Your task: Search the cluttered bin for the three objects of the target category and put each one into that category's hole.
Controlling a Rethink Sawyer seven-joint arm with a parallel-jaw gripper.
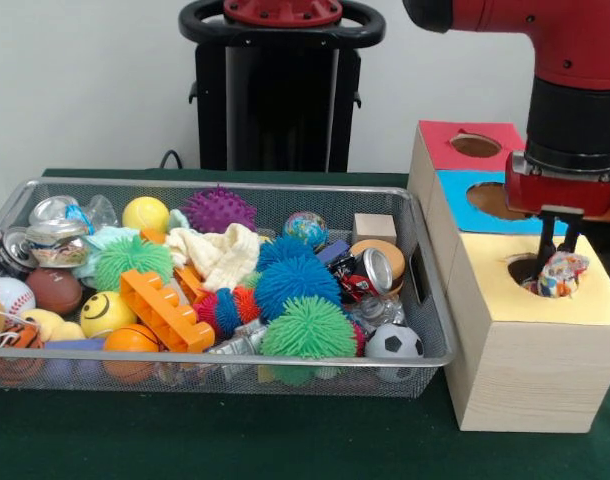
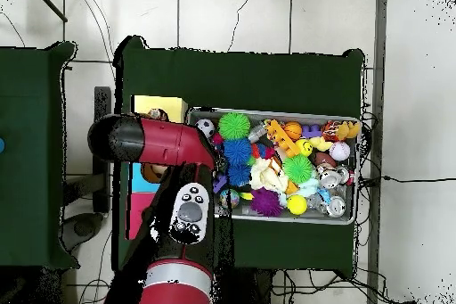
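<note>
The wire mesh bin stands on the green table, full of toys; it also shows in the overhead view. To its right in the front view stands the pale wooden box with the yellow-surrounded hole. My gripper hangs straight down over that hole. Its fingers are close together on a spotted cloth, white with coloured dots, which sits at the hole's mouth. No other spotted cloth shows in the bin. In the overhead view my arm hides the gripper and part of the hole.
The blue-surrounded hole and the red-surrounded hole lie behind the yellow one. In the bin are a cream cloth, spiky balls, an orange brick, cans and a small football.
</note>
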